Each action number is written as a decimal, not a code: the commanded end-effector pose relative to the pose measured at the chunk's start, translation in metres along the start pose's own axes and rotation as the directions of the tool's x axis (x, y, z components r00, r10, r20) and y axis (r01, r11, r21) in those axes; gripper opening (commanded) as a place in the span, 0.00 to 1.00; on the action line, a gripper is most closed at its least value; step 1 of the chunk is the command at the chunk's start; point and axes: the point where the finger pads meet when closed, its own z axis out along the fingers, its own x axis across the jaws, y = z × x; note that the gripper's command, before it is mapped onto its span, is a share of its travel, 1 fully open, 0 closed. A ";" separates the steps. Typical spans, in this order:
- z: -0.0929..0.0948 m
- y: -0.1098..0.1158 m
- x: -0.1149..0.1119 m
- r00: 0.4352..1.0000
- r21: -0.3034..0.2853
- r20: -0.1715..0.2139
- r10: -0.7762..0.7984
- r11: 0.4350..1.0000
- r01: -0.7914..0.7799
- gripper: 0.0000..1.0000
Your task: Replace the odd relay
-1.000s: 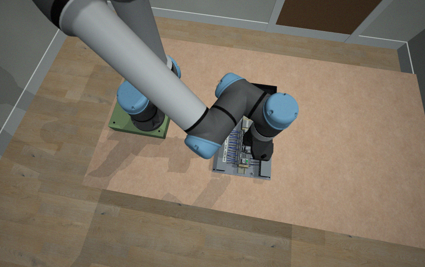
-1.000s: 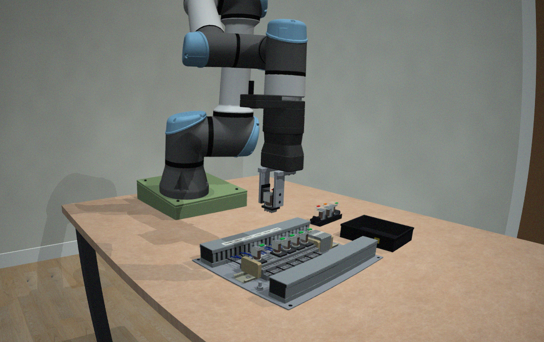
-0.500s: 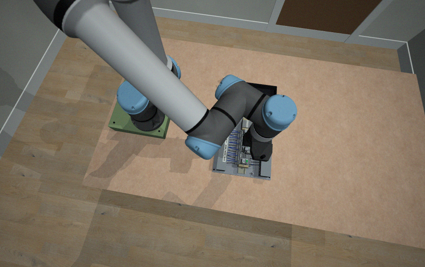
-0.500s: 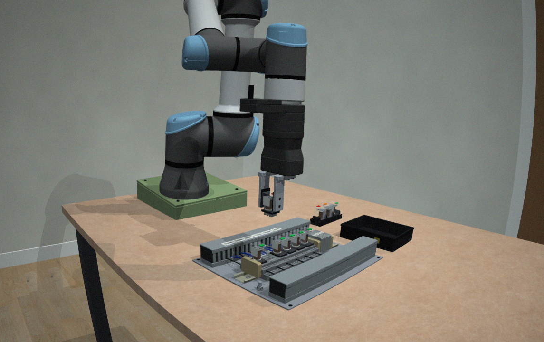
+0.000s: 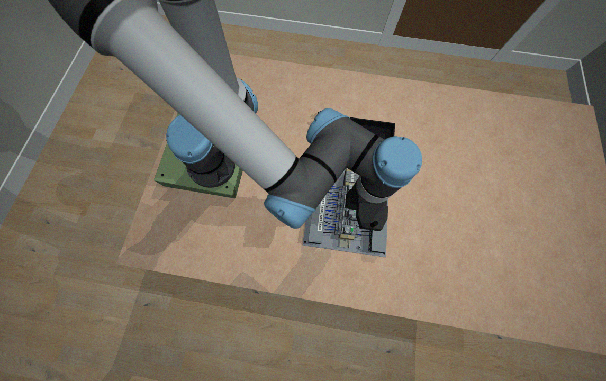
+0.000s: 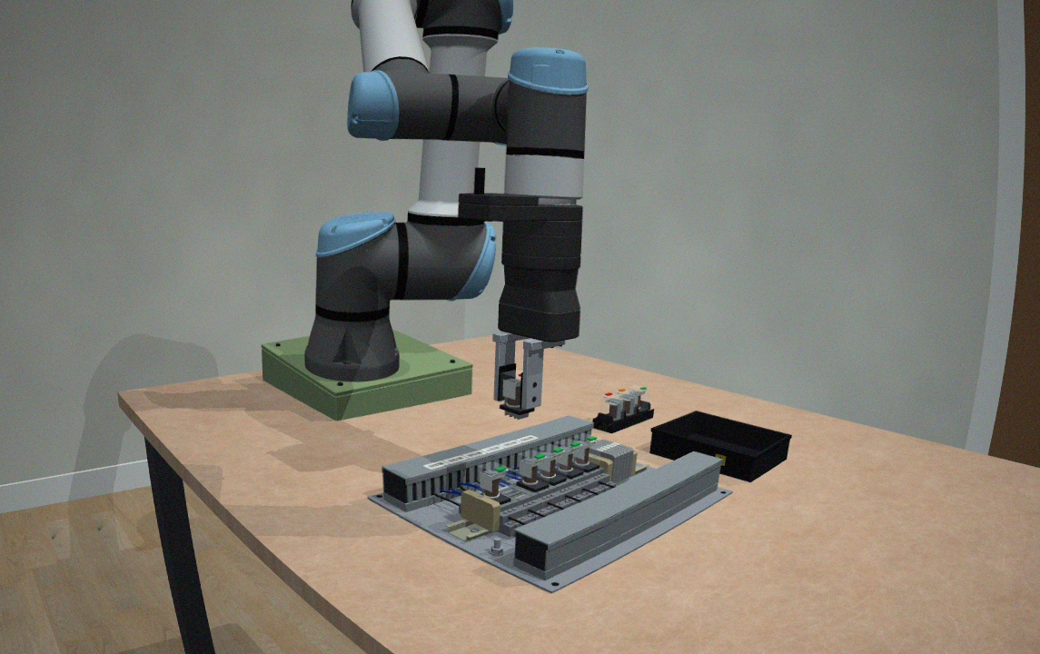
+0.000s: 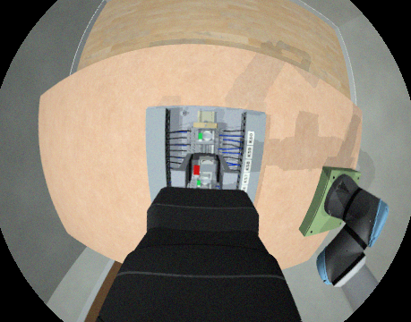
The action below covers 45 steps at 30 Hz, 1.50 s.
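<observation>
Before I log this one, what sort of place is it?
Probably an electrical assembly or test bench in a plain room: a panel of wiring ducts with a row of green-buttoned relays, a holder of spare relays, and a black tray, on a table with the arm's green base.

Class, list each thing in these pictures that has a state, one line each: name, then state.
gripper: shut on the red-button relay, raised above the panel.
red-button relay: pulled out, held in the air.
row relays: green buttons, plugged in.
spare relays: standing in their holder.
tray: nothing seen inside.
</observation>
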 end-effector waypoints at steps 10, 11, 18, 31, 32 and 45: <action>0.002 0.000 0.000 1.000 0.001 0.002 0.000 1.000 0.000 0.00; 0.002 0.000 0.000 1.000 0.001 0.002 0.000 1.000 0.000 0.00; 0.002 0.000 0.000 1.000 0.001 0.002 0.000 1.000 0.000 0.00; 0.003 0.000 0.000 1.000 0.001 0.002 0.000 1.000 0.000 0.00; 0.003 0.000 0.000 1.000 0.001 0.002 0.000 1.000 0.000 0.00; 0.010 0.058 -0.010 1.000 0.001 0.002 0.000 1.000 0.000 0.00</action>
